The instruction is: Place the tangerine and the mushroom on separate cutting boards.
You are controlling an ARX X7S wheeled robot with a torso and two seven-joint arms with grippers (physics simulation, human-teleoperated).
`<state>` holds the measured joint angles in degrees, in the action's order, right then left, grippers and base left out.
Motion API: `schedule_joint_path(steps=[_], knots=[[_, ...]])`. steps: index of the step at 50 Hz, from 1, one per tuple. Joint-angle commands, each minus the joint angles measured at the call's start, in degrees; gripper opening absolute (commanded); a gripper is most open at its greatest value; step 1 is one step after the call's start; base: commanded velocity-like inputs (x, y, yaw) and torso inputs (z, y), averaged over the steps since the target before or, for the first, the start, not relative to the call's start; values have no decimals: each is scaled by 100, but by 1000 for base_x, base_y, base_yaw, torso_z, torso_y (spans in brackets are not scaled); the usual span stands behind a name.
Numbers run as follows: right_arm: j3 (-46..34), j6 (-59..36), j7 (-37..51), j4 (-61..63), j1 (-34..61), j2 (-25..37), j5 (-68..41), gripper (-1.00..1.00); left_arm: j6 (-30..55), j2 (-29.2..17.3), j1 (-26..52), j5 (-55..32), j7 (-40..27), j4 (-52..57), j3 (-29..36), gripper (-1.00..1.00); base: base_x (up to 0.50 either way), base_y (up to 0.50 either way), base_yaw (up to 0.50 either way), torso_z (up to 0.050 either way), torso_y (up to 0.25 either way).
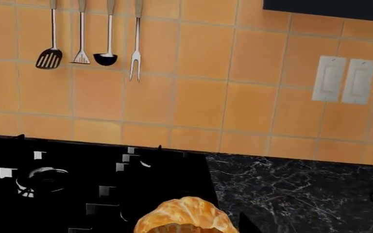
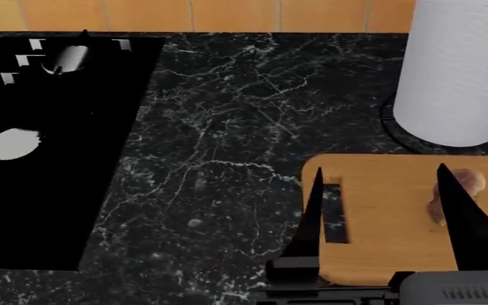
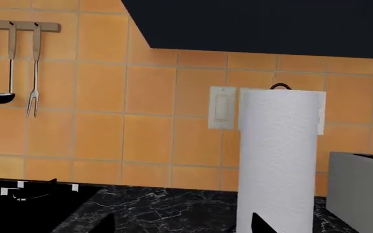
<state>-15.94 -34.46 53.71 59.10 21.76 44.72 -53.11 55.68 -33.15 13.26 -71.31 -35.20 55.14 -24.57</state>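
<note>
The tangerine (image 1: 186, 216) fills the space between my left gripper's (image 1: 188, 229) jaws in the left wrist view, held above the edge of the stove; only one dark fingertip (image 1: 248, 223) shows beside it. This gripper is out of the head view. The mushroom (image 2: 457, 189) lies on the light cutting board (image 2: 380, 248) at the front right of the counter. My right gripper (image 2: 380, 169) hangs open over that board, and its right finger (image 2: 464, 216) partly hides the mushroom. Nothing sits between its fingers (image 3: 183, 224). The dark cutting board is out of view.
A black stove (image 2: 49, 146) takes up the left of the marble counter (image 2: 227, 127). A white paper towel roll (image 2: 460, 70) stands right behind the light board. Utensils (image 1: 109, 36) hang on the tiled wall, and a grey box (image 3: 361, 189) stands right of the roll.
</note>
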Motion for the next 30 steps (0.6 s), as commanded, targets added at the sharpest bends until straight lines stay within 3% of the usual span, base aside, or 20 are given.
schedule_joint_path(steps=[1, 30], knots=[[-271, 132, 159, -42, 242, 104, -45, 100, -7, -133, 123, -652, -464, 79, -147, -100, 0, 500, 0, 0, 0], [-532, 279, 147, -141, 338, 85, -29, 100, -149, -130, -56, -327, -167, -38, -96, -100, 0, 500, 0, 0, 0]])
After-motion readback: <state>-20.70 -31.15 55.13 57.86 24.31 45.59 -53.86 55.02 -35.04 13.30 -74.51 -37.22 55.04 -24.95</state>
